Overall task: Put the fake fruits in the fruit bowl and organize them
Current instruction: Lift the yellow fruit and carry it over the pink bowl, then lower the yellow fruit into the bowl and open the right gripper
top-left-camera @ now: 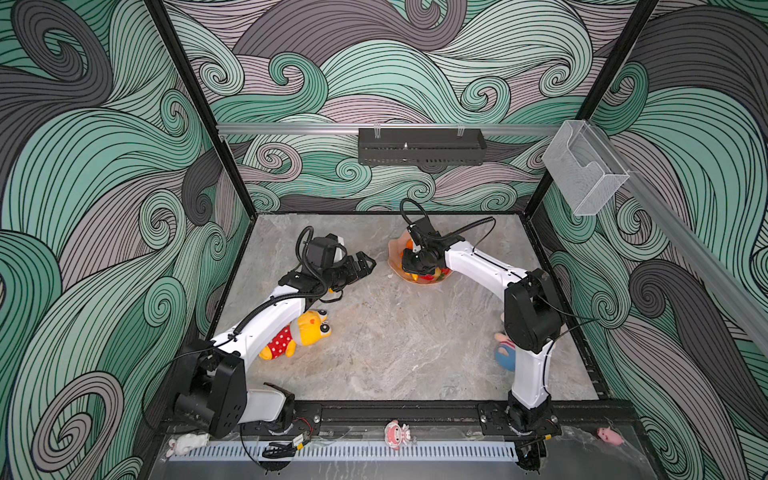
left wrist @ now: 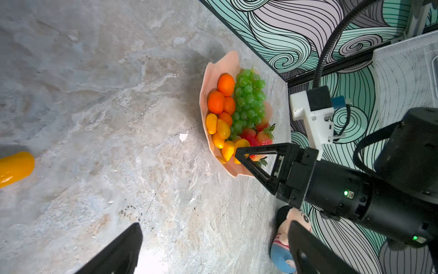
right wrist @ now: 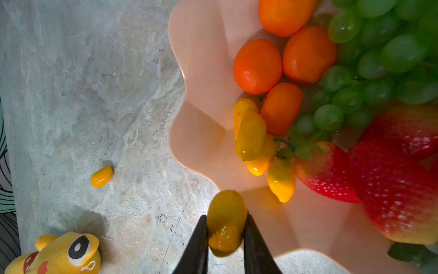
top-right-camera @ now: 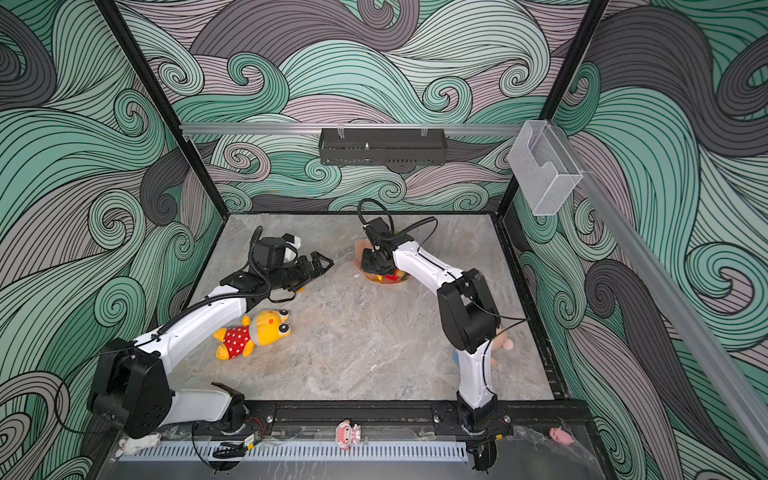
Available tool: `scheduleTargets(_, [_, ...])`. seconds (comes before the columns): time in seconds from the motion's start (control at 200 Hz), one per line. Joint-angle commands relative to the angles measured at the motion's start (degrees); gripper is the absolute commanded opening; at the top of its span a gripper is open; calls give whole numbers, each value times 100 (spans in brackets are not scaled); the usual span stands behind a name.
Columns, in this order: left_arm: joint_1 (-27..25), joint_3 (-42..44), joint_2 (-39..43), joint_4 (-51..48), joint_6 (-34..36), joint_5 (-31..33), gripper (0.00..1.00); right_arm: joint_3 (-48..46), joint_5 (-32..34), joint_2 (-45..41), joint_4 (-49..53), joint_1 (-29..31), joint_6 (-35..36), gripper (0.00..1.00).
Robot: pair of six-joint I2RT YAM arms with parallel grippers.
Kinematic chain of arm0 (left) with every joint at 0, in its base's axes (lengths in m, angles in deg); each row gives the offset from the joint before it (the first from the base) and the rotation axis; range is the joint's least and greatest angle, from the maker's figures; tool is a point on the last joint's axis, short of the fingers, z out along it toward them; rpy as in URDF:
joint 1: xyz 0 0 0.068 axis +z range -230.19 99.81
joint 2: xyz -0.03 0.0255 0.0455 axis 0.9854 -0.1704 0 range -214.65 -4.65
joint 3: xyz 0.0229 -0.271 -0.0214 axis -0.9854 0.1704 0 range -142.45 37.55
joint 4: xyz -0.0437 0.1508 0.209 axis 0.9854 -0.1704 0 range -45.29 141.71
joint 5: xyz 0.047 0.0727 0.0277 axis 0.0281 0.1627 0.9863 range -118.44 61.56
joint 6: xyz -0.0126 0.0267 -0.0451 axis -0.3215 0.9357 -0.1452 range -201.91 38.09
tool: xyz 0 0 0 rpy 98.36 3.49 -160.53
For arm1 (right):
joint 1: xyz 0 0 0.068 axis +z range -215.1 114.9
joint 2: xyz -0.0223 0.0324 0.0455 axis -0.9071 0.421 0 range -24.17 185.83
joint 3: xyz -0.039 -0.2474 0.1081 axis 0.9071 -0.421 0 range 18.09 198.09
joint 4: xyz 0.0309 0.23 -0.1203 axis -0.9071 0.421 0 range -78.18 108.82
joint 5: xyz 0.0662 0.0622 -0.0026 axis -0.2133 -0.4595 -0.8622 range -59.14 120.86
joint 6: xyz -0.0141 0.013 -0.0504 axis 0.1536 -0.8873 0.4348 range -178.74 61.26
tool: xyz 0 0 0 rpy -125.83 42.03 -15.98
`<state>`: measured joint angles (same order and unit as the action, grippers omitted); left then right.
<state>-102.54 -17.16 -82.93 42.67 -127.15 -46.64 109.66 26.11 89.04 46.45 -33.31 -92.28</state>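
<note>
The peach-pink fruit bowl stands near the back wall. In it lie orange tangerines, a green grape bunch, red strawberries and several yellow kumquats. My right gripper hangs just over the bowl's rim, shut on one kumquat. Another kumquat lies loose on the table left of the bowl. My left gripper hovers left of the bowl, open, with nothing between its fingers.
A yellow plush toy in red dotted shorts lies by the left arm. A plush doll with blue clothes sits behind the right arm's base. The patterned back wall runs close behind the bowl.
</note>
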Motion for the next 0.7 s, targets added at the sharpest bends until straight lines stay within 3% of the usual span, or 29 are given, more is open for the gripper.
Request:
scheduleTargets(0.0, [-79, -296, -178, 100, 98, 118, 99, 364, -63, 240, 193, -114, 368, 22])
scheduleTargets(0.45, [-112, -409, -284, 51, 233, 140, 99, 1524, -361, 1173, 698, -200, 803, 24])
scheduleTargets(0.695, [-114, -399, -284, 37, 247, 141, 99, 1676, -389, 1343, 821, -202, 840, 27])
